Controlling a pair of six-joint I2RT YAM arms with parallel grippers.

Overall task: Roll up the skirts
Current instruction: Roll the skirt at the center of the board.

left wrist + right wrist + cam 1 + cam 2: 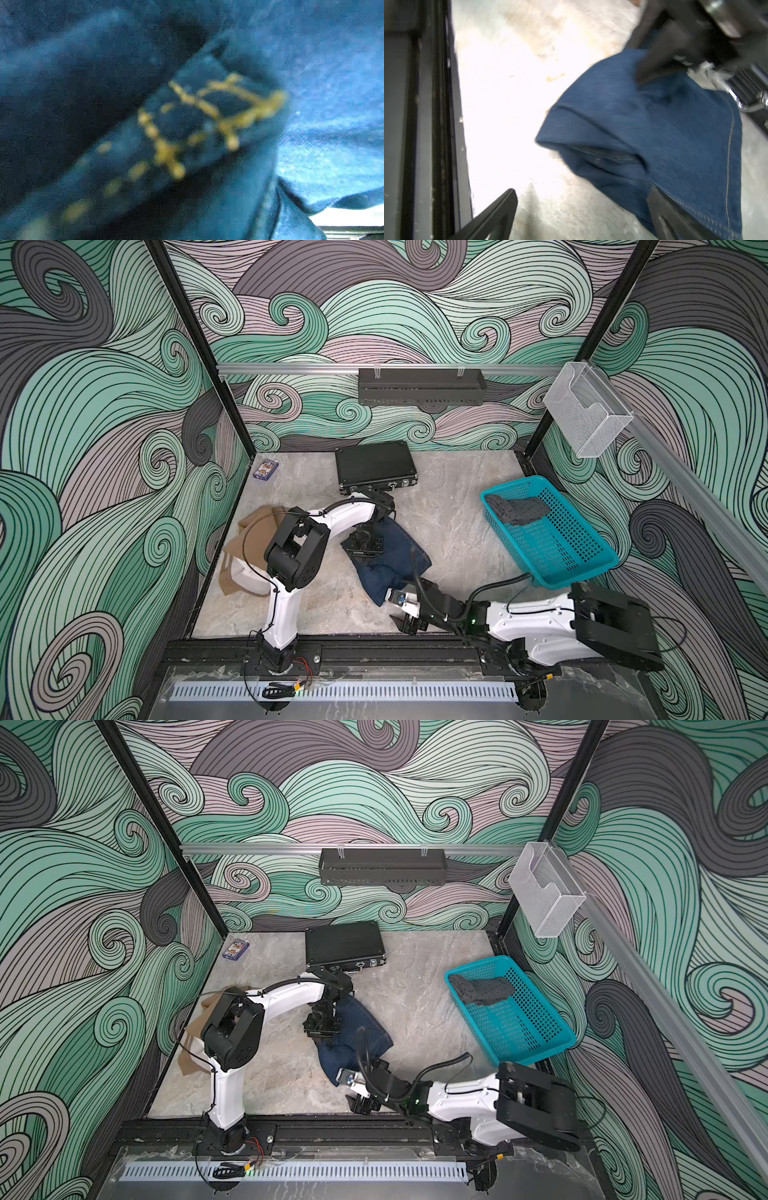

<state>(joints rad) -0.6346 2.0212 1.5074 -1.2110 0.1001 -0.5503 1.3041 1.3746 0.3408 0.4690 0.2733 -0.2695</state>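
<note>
While the basket (557, 547) at right holds the dotted skirt (517, 510) in its upper end, the denim skirt (388, 568) lies crumpled at centre and the tan skirt (240, 548) at left. Left gripper (365, 546) pinches the denim's upper edge; right gripper (402, 612), jaws spread, sits at its lower corner.

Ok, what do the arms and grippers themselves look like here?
Both match: left arm and right arm have glossy white shells, boxy black joint housings and black ribbed cable looping outside. The right gripper has flat black fingers. The left gripper is black too.
</note>
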